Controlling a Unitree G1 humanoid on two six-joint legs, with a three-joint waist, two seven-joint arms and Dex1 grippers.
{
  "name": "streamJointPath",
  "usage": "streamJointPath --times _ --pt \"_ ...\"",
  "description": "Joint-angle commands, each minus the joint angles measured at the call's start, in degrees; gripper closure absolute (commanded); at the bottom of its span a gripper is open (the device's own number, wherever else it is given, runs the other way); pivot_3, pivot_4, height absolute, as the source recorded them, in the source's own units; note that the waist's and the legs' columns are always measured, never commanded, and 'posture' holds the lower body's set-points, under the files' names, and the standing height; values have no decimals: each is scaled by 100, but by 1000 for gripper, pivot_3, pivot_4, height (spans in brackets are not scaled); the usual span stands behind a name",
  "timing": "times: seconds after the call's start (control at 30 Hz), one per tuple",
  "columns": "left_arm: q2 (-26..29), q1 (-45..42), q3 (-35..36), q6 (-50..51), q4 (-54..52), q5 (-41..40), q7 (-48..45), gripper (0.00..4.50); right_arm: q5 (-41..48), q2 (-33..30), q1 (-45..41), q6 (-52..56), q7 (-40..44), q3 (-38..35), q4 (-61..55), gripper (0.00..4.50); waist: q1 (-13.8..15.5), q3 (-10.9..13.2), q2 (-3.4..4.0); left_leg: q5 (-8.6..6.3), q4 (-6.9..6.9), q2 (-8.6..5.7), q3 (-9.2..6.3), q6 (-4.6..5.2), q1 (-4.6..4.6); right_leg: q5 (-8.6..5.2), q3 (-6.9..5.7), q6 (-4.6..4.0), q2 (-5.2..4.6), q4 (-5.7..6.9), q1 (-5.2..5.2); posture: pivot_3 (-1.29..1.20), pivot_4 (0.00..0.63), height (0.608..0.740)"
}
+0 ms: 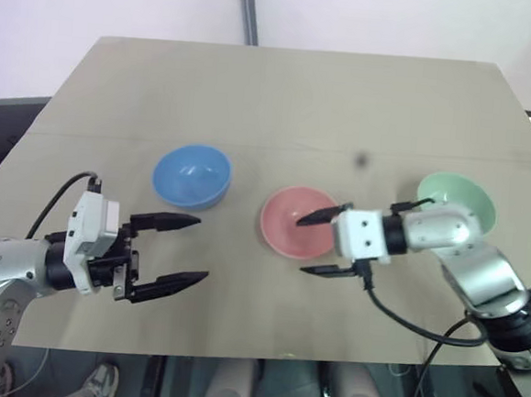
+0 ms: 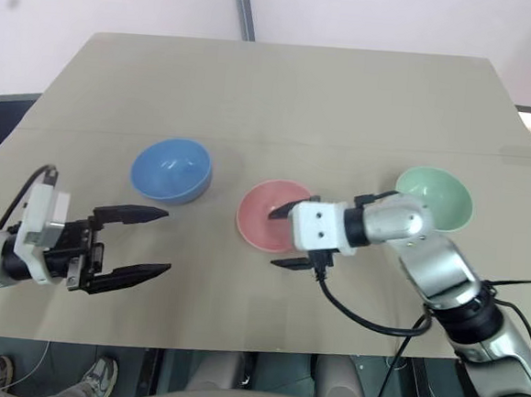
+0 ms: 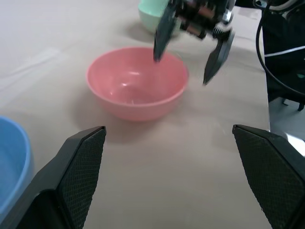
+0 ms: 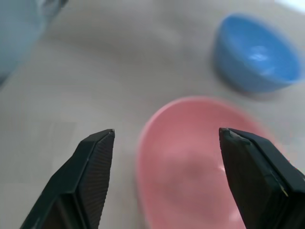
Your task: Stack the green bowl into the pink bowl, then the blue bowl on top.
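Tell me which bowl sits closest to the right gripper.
The pink bowl: the open right gripper hangs at its rim. The green bowl sits behind that arm; the blue bowl is farther left.

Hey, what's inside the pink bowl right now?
Nothing: the pink bowl is empty, its smooth bottom bare. The right gripper hangs open at its rim, one finger above the inside. The table under the bowl is covered.

Pink bowl [image 3: 137,83]: we've got it sitting upright on the tan table [image 3: 190,176], nothing inside.
Right gripper [image 3: 188,50]: hanging at the bowl's far rim, fingers spread; one dips over the rim, the other's outside.
Green bowl [image 3: 151,12]: just a slice behind that gripper.
Blue bowl [image 3: 12,167]: only an edge shows.
Left gripper [image 3: 169,179]: our own fingers are wide apart, gripping nothing.
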Motion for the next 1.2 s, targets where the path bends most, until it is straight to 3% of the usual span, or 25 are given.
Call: streamJointPath --times 0.03,0.13,0.27,0.37,0.57,0.97,1.03,1.2 --pt "-22 -215 -211 -33 -159 -88 28 0 925 -269 165 1209 -371 -1066 -932 697 9 0 0 0 0 0 -1 0 -1 0 0 0 0 0 0 0 150 740" --pt "-56 -601 -591 -92 -58 19 16 0 1302 -474 344 2393 -1066 -2054 -1237 697 5 0 0 0 -1 -2 0 0 0 0 -1 0 1 2 0 0 150 740" --pt "-164 -1102 -984 -53 66 29 78 0 431 -992 946 2928 -2114 -2698 -862 697 22 -2 -2 0 0 -11 1 0 2 0 -1 0 3 4 2 0 150 740" --pt "-188 -1323 -1145 -42 175 51 89 0 398 -1006 1239 3338 -2530 -3023 -748 697 0 0 0 0 -1 -17 8 1 1 0 4 0 4 2 0 0 150 740" --pt "-233 -1728 -1426 -15 299 78 99 0 570 -811 1610 3789 -2817 -3041 -467 697 -23 0 2 0 -3 -6 34 1 4 0 18 0 16 4 -2 0 150 740" --pt "-101 -1565 -1347 108 93 42 147 0 653 -731 1561 3575 -3018 -2700 251 697 -17 2 4 0 0 -8 36 2 2 0 22 0 11 4 -3 0 150 740" --pt "-74 -1532 -1316 140 71 27 152 0 647 -735 1533 3504 -3028 -2651 411 1361 -16 2 4 0 1 -8 37 2 2 0 20 0 12 5 -3 0 150 740" --pt "2 -1457 -1273 163 31 16 149 0 620 -774 1539 3282 -3012 -2520 626 3539 -18 2 4 0 1 -7 36 2 2 0 22 0 12 4 -3 0 150 740"
